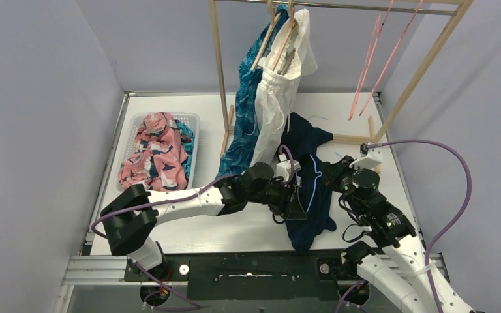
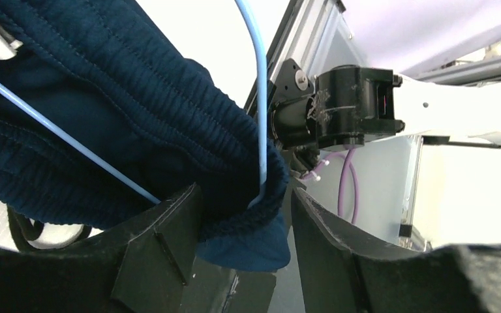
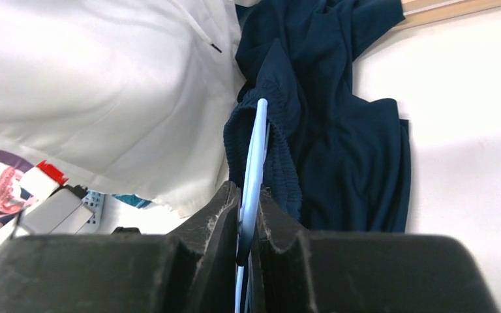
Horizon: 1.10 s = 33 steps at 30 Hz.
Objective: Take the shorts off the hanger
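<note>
Far left on the table [image 1: 248, 229]: a white basket [image 1: 128, 140] with the pink-and-navy floral shorts [image 1: 160, 153] heaped in it and a teal pair [image 1: 186, 134] showing at its right side; I take these as done with. Next over is the wooden rack [image 1: 219, 65], with the blue leaf-pattern shorts [image 1: 244, 111] and the white drawstring shorts [image 1: 277, 98] hanging side by side on wooden hangers, their turn not yet come. The left arm reaches across low over the table. Left gripper [image 2: 244, 199]: jaws about half apart, a corner of elastic waistband lying loosely between them. It rests against one finger [image 2: 169, 222], with daylight beside the other, so nothing is pinched. The cloth is the navy shorts [image 1: 313, 195], the pair being worked, draped down onto the table between the two arms with the waistband end raised. A thin blue hanger [image 2: 261, 98] is threaded through that waistband, so the pair is not yet free. Right gripper [image 3: 248, 202]: closed tight on the blue hanger's wire and holding it edge-on. This reads as an anchor: one hand keeps the hanger fixed so the other can draw the waistband off its end. The left would need to close on the fabric first. Far right on the rail, bare pink hangers [image 1: 372, 59] hang.
</note>
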Each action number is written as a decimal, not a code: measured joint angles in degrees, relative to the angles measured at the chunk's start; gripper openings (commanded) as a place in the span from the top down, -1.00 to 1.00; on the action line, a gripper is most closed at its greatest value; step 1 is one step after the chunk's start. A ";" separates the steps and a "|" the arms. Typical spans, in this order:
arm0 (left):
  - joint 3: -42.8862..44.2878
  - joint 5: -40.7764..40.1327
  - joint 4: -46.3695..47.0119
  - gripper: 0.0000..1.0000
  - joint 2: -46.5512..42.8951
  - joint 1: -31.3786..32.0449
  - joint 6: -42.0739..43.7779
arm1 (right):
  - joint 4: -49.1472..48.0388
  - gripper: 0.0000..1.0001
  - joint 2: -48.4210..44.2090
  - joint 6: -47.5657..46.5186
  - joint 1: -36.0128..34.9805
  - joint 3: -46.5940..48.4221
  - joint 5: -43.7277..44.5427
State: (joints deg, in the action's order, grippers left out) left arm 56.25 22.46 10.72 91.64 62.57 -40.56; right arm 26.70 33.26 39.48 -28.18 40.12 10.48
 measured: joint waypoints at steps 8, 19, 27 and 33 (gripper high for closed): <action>3.41 1.25 -6.12 1.00 0.22 0.50 5.33 | 1.09 1.00 0.07 0.22 0.00 0.28 1.81; 4.02 5.27 -7.87 1.00 0.17 1.11 8.33 | 1.55 1.00 8.90 3.28 -0.04 3.82 11.10; 3.23 6.60 -10.69 1.00 -0.76 4.15 10.29 | -0.09 1.00 17.20 4.46 0.26 8.48 15.32; 0.46 5.68 -13.20 1.00 -1.49 4.57 11.74 | -1.46 1.00 21.42 2.97 2.16 14.21 16.55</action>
State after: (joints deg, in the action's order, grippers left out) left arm 56.71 28.14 -2.48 90.15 67.13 -28.82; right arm 25.23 54.68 42.46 -26.02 54.33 27.03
